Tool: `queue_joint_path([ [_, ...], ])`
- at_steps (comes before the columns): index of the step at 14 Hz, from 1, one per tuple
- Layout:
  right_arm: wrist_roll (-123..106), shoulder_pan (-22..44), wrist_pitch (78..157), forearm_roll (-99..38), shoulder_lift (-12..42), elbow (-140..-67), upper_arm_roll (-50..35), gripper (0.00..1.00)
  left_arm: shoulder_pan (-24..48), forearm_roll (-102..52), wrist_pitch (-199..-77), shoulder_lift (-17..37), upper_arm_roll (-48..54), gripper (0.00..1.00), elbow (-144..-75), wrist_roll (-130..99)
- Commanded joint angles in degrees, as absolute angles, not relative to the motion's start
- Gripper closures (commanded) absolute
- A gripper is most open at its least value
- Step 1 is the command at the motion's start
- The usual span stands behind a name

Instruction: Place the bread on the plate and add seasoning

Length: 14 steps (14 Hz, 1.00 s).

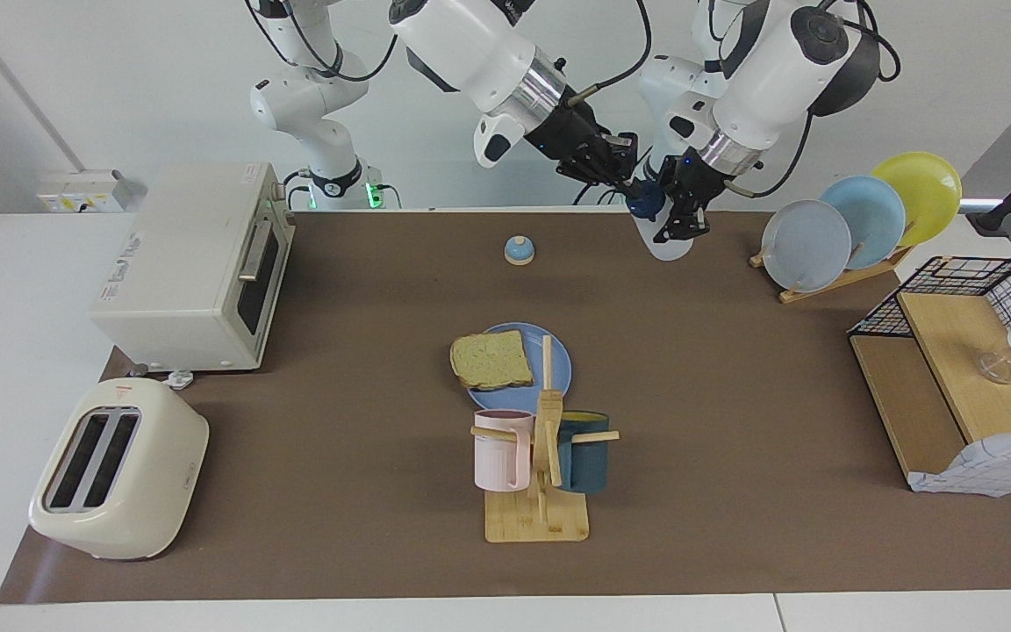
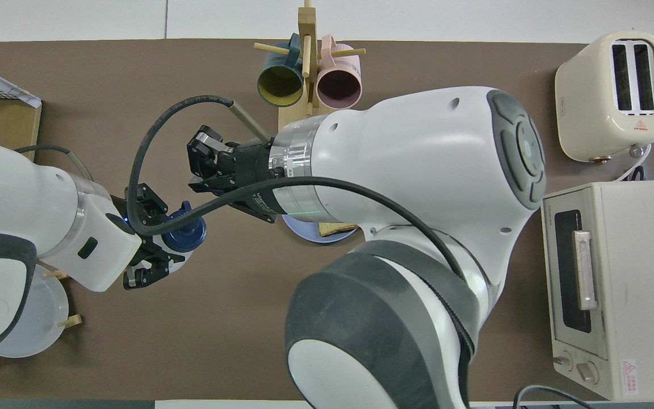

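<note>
The bread (image 1: 492,360) lies on the blue plate (image 1: 558,373) mid-table; overhead only slivers of the bread (image 2: 335,228) and the plate (image 2: 298,227) show under the right arm. My left gripper (image 1: 679,215) (image 2: 159,241) is shut on the seasoning bottle (image 1: 668,244), held tilted in the air over the mat between the bell and the plate rack. The bottle's navy cap (image 1: 643,204) (image 2: 185,234) points toward my right gripper (image 1: 630,182) (image 2: 192,165). That gripper is shut and hangs just above and beside the cap; it holds nothing.
A small blue bell (image 1: 519,250) sits near the robots' edge. A toaster oven (image 1: 198,263) and a toaster (image 1: 119,470) stand at the right arm's end. A mug rack (image 1: 541,456) stands just beyond the plate, a plate rack (image 1: 856,224) and wire basket (image 1: 962,377) at the left arm's end.
</note>
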<state>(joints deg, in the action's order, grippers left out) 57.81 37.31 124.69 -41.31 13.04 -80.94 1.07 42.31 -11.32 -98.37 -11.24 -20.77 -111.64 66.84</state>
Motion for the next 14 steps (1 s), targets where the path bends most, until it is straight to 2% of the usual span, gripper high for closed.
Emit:
queue_joint_path([
  [1,56.2,37.5,126.6,-41.8,11.0,-84.5,0.7,1.00,42.3,-11.7,-98.0,-12.4,-20.8,1.00,-112.5,66.3],
  [2,53.6,37.6,126.2,-41.4,10.7,-85.2,0.8,1.00,42.3,-11.7,-97.9,-12.4,-20.8,1.00,-112.5,66.3],
  [3,51.4,38.1,125.9,-40.3,10.1,-86.1,0.8,0.60,42.3,-11.7,-97.8,-12.4,-20.8,1.00,-112.5,66.3],
  [4,49.3,38.4,125.7,-38.1,9.8,-86.8,0.7,0.39,42.3,-11.7,-97.8,-12.4,-20.9,1.00,-112.5,66.3],
  [8,49.3,40.6,124.1,-34.2,9.8,-86.3,0.5,0.41,42.3,-11.7,-98.0,-12.4,-20.8,1.00,-112.5,65.6],
  [12,49.2,41.9,123.5,-32.1,9.8,-86.2,0.4,0.57,42.3,-11.7,-98.1,-12.4,-20.8,1.00,-112.5,65.1],
  [14,49.0,41.7,123.0,-31.6,9.8,-86.0,0.5,0.60,42.3,-11.7,-98.1,-12.4,-20.8,1.00,-112.5,65.1],
])
